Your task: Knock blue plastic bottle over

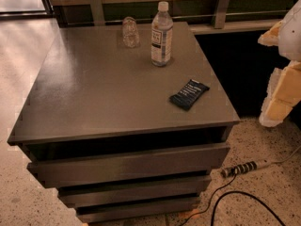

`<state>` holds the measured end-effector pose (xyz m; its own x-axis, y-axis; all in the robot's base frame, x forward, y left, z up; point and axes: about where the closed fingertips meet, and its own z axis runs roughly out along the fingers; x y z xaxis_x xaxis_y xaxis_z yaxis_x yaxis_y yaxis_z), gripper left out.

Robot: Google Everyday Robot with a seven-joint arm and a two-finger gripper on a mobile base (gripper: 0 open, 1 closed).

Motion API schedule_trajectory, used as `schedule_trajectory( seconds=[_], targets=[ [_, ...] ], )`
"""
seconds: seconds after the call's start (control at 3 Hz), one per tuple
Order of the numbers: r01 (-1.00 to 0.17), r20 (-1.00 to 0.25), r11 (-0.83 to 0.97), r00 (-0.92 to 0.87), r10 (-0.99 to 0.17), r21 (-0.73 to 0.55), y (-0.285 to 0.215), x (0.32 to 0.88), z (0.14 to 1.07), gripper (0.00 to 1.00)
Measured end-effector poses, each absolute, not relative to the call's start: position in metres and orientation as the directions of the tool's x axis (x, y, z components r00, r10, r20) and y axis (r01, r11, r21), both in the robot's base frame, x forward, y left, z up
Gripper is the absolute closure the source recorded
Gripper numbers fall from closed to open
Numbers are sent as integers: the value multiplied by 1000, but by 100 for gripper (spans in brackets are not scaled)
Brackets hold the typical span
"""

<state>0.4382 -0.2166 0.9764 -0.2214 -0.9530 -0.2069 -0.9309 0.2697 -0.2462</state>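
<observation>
The blue plastic bottle point(161, 34) is a tall clear water bottle with a white cap and a white label with dark print. It stands upright near the back of the grey cabinet top point(94, 88), right of centre. My gripper point(283, 79) shows as white and yellow parts at the right edge of the view. It is beyond the cabinet's right side and well apart from the bottle.
A short clear ribbed glass point(130, 32) stands left of the bottle at the back. A black snack packet point(189, 94) lies flat toward the front right. The cabinet has drawers below. A power strip point(244, 167) and black cables lie on the floor at the right.
</observation>
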Motion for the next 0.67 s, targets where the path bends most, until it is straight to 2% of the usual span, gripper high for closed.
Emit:
schedule_trajectory(
  seconds=[0.67],
  targets=[
    [-931, -210, 266, -216, -954, -251, -216, 444, 977, 0]
  ],
)
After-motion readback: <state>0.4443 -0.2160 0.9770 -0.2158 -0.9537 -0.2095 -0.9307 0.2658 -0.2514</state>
